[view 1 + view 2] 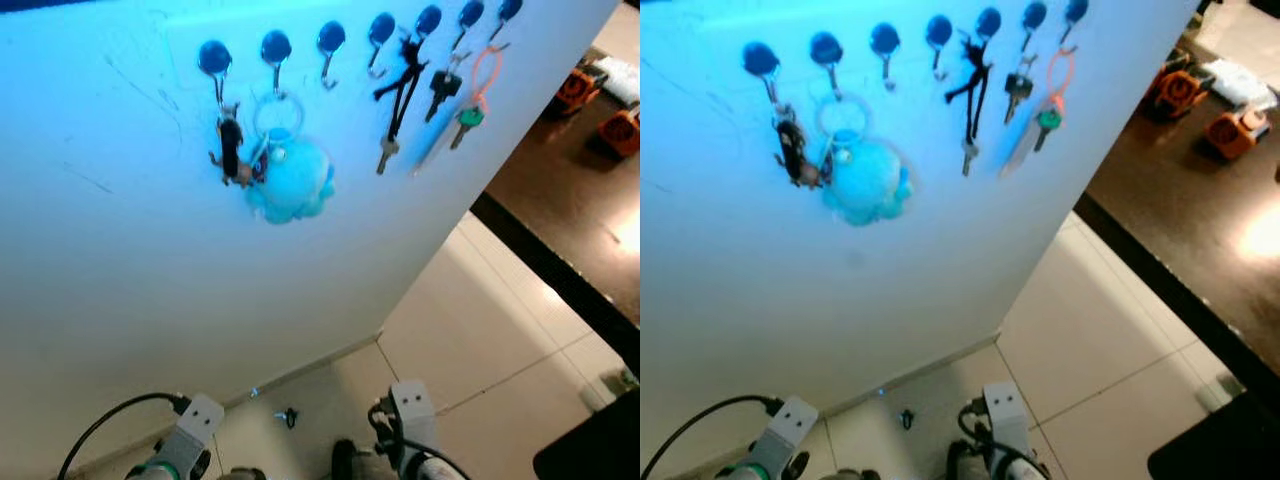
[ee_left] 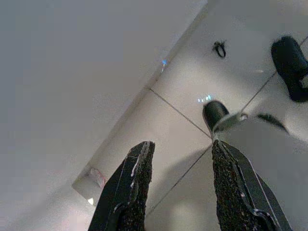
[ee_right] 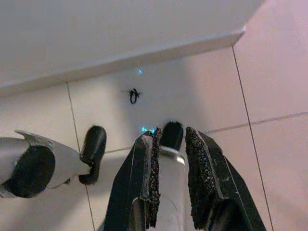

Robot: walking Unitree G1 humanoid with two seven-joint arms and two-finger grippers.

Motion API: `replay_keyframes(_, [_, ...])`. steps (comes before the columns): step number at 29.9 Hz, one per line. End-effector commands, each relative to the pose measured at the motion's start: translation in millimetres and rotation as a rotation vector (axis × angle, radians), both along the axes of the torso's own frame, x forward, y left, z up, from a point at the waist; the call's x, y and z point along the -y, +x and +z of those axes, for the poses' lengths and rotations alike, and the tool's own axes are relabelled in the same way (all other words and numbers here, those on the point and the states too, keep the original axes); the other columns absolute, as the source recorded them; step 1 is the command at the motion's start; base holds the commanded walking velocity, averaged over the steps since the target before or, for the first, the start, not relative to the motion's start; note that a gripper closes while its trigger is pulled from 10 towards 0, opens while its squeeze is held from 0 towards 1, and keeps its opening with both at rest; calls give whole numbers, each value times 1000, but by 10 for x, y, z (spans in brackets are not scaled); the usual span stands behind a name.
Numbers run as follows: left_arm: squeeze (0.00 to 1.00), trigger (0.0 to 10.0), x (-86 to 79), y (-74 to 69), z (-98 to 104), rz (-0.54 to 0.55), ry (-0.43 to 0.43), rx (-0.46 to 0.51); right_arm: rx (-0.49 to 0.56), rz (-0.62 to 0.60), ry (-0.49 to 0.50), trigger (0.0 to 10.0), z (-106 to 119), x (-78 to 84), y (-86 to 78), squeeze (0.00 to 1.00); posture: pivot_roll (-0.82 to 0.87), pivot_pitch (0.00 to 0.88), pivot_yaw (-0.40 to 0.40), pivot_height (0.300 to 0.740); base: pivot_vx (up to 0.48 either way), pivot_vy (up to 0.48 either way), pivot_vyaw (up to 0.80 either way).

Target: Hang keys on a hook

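Note:
A row of several dark round hooks [image 1: 331, 38] runs along the white wall [image 1: 120, 260]. A dark key bunch [image 1: 230, 150] hangs from the leftmost hook. Beside it hangs a ring with a light blue plush [image 1: 290, 185]. Two hooks in the middle [image 1: 381, 29] are bare. Further right hang a key on a black strap [image 1: 400, 95], a black-headed key [image 1: 443, 85] and a green-headed key on an orange loop [image 1: 470, 115]. Both arms [image 1: 190, 430] hang low. My left gripper [image 2: 182, 144] is open over the floor tiles. My right gripper [image 3: 173, 132] has a narrow gap and holds nothing.
A small black object [image 1: 289, 416] lies on the pale tiles near the skirting. My black feet [image 3: 94, 144] stand below the grippers. At the right, a dark strip [image 1: 550, 270] borders a brown tabletop with orange items [image 1: 620, 130].

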State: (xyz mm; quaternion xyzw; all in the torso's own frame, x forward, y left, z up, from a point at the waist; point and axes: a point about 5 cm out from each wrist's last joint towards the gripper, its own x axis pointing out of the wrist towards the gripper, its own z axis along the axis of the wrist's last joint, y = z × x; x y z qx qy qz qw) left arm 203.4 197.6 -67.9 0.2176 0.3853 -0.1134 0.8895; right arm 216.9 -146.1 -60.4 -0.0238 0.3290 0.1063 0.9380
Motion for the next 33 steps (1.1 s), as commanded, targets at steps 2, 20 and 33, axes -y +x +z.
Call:
replay_keyframes(2, [0,10000,-1,-85,-53,9,4,-37,-31,7,-6,10000,-43,14,-58,0,-80,59,15,740,-120,0,0])
replay_keyframes(20, [0,10000,16,91,33,-5,14,-10,-26,18,8,10000,-22,-50,-15,0,-67,48,36,740,-280,0,0])
replay_keyframes(33, [0,10000,139,168,53,-4,7,-3,-32,35,7,10000,-38,-89,-41,0,-57,61,31,740,-397,0,0])
